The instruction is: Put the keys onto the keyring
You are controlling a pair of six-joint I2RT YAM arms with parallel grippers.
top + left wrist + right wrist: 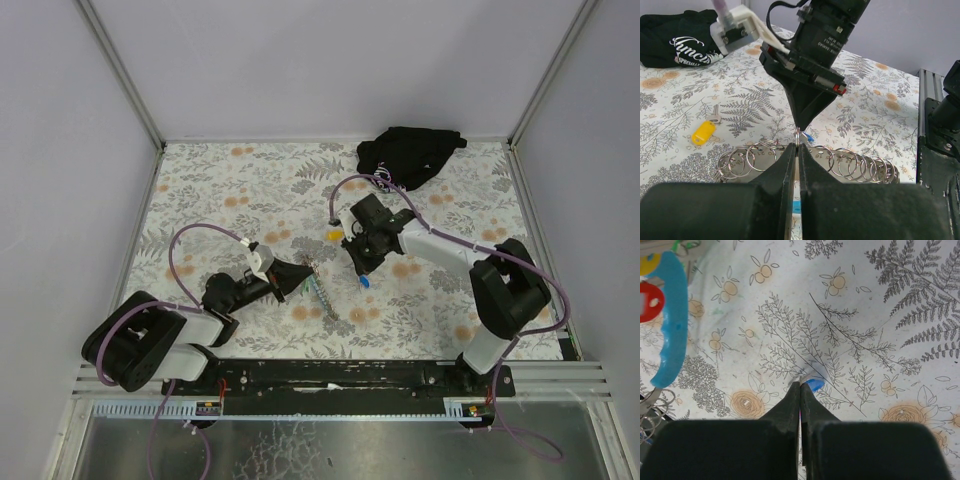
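Note:
My left gripper (303, 271) is shut on a thin metal ring of the keyring (798, 135), which sticks up between its fingertips (790, 152). A row of several metal rings (855, 165) lies across behind them. The light-blue strap (671, 340) with a red tag (650, 302) lies at the left of the right wrist view and left of centre in the top view (322, 295). My right gripper (357, 267) is shut on a small silvery key with a blue tag (814, 385), tip down just above the table. In the left wrist view, the right gripper (801, 122) points down right at the held ring.
A key with a yellow tag (704, 131) lies on the cloth between the grippers, towards the back, and shows in the top view (334, 235). A black cloth bundle (408, 155) sits at the back right. The floral table cover (220, 190) runs to metal rails at the edges.

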